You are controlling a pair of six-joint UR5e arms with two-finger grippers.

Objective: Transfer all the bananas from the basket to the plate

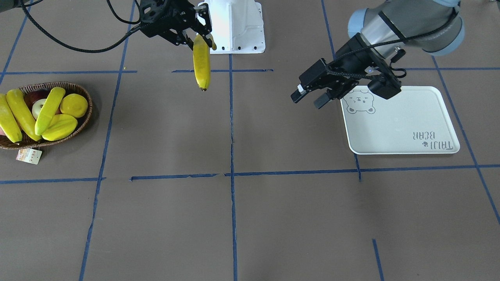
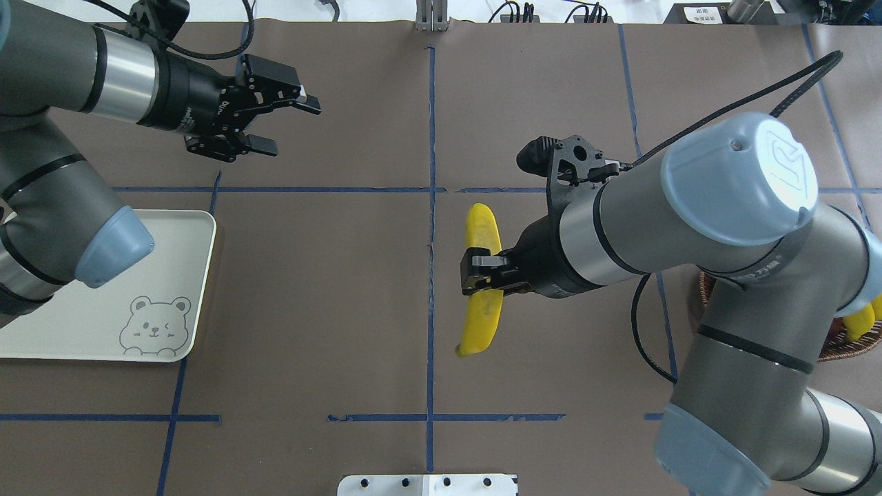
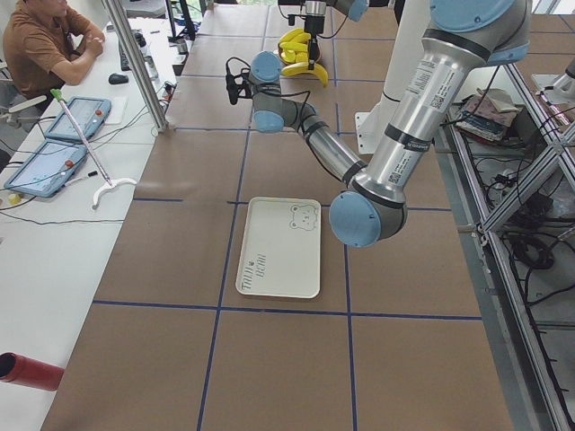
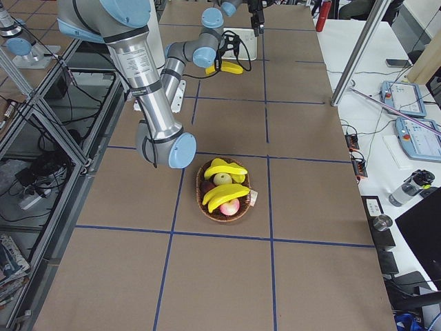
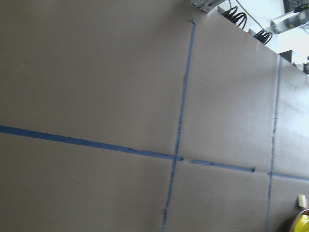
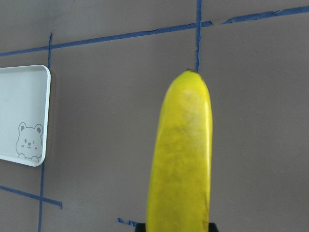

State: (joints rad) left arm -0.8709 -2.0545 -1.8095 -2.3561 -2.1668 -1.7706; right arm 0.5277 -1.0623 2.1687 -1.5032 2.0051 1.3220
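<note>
My right gripper [image 1: 203,37] [image 2: 482,273] is shut on a yellow banana [image 1: 202,66] [image 2: 481,227] and holds it in the air over the table's middle. The banana also fills the right wrist view [image 6: 181,159]. Three more bananas [image 1: 21,113] lie in the wicker basket [image 1: 89,113] [image 4: 207,203] at the table's end on my right. The white plate [image 1: 402,121] [image 2: 69,324] [image 6: 24,96] with a bear print lies on my left and has nothing on it. My left gripper [image 1: 306,101] [image 2: 293,127] is open and holds nothing. It hangs beyond the plate's bear corner.
The basket also holds a yellow-green star fruit [image 1: 60,128], a round yellow citrus [image 1: 73,105] and apples [image 1: 39,107]. A paper tag [image 1: 29,155] lies by the basket. The white robot base [image 1: 234,27] stands at the table's edge. An operator [image 3: 45,45] sits across the table from it.
</note>
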